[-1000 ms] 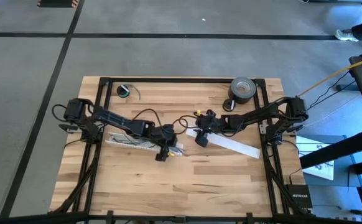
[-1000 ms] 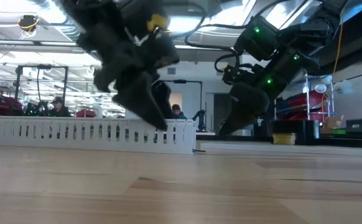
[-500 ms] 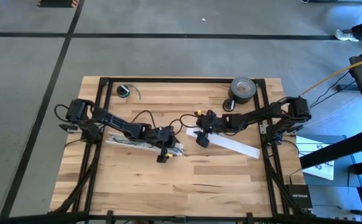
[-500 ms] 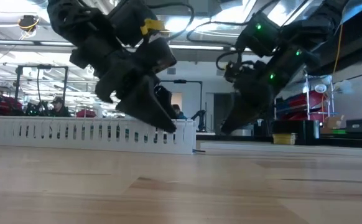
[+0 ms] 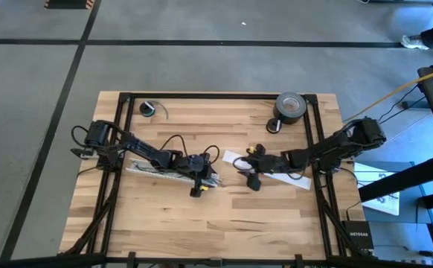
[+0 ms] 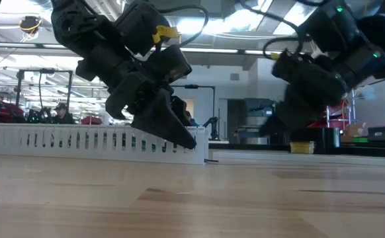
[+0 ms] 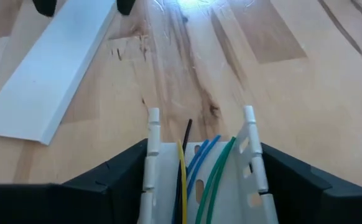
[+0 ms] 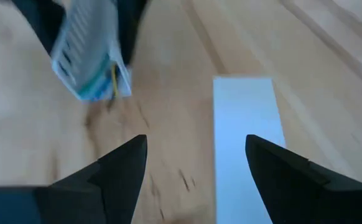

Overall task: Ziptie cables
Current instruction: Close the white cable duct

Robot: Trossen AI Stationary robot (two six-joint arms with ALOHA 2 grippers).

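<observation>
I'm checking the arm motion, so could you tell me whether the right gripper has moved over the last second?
Yes. In the high view the right gripper has shifted toward the table's near edge, farther from the tape roll.

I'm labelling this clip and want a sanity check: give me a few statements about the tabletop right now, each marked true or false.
1. The left claw straddles the end of a slotted white duct with coloured wires lying in it. True.
2. The right claw grips the flat white strip. False: its fingers stand apart above the strip, holding nothing.
3. A grey tape roll sits near the table's far right corner. True.
4. The two claws touch each other. False: bare table lies between them.
5. The duct stands upright on end. False: it lies flat along the table.
</observation>
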